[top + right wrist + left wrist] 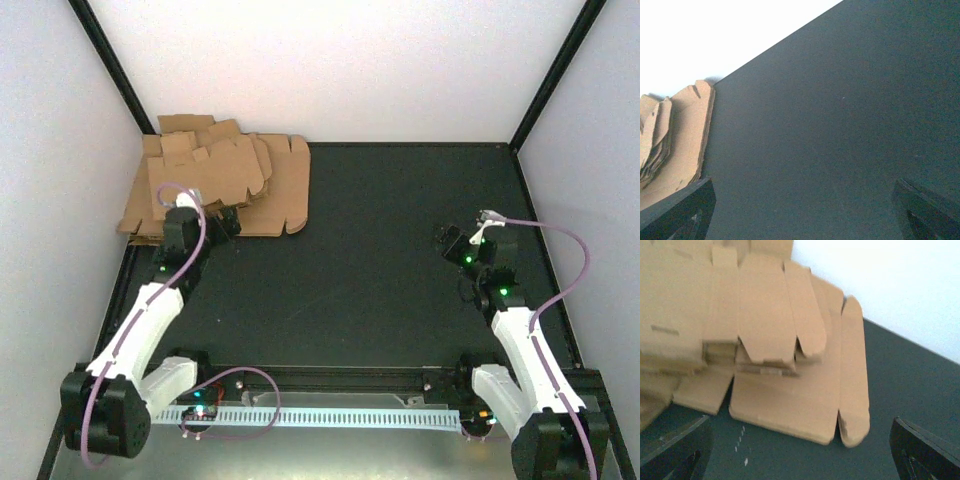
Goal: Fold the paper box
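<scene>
A thick pile of flat brown cardboard sheets (215, 185) with notched flaps lies at the back left corner of the dark mat; no single paper box shows apart from it. My left gripper (205, 213) hovers at the pile's near edge, open. In the left wrist view the pile (785, 350) fills the upper left, and the left gripper (800, 460) has nothing between its fingers (675, 452), only mat. My right gripper (462, 243) stands open over bare mat at the right. The right wrist view shows the right gripper (802, 215) empty, with the pile (685, 130) far off at the left.
The dark mat (380, 270) is enclosed by white walls with black corner posts (555, 75). A pale slotted cable strip (330, 415) runs along the near edge between the arm bases. Lilac cables loop off both arms.
</scene>
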Robot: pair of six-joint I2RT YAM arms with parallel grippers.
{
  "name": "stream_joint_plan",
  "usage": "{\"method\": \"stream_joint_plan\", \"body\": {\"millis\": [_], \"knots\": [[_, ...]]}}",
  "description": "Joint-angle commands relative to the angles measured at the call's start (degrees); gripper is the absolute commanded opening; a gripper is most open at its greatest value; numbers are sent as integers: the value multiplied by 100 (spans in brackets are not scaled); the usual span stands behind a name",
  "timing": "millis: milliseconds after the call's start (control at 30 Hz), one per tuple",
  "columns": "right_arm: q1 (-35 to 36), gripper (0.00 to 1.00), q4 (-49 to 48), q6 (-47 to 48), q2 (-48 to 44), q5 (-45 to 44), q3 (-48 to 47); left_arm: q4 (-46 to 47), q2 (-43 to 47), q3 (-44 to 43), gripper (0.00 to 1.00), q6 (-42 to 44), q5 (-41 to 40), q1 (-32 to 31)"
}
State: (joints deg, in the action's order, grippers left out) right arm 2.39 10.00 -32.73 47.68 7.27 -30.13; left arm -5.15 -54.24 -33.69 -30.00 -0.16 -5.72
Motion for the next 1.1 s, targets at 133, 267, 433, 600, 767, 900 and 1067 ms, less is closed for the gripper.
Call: {"method": "stream_joint_plan", "body": {"millis": [133,267,433,600,767,900,1067], "knots": [[11,99,116,-87,79,658,-226,-1373,-1292,-2251,95,591,-1194,183],[20,100,104,-68,83,779,-205,-2086,-2253,-3379,88,1001,-1061,481],[10,100,133,-41,118,860,-230,-2691,-3437,-4281,86,1677,-685,683],[15,99,44,-97,176,988,-180,-3465,-4528,-5254,73,1995,-455,683],[13,99,60,-102,297,1094,-204,-3476,-5169,-5579,64,2051,-516,685],[13,100,32,-118,361,1109,-196,-3621,-5605,-5848,55,2197,-562,682],[10,100,118,-117,431,1126,-272,-3897,-6109,-6207,49,2508,-854,677]]}}
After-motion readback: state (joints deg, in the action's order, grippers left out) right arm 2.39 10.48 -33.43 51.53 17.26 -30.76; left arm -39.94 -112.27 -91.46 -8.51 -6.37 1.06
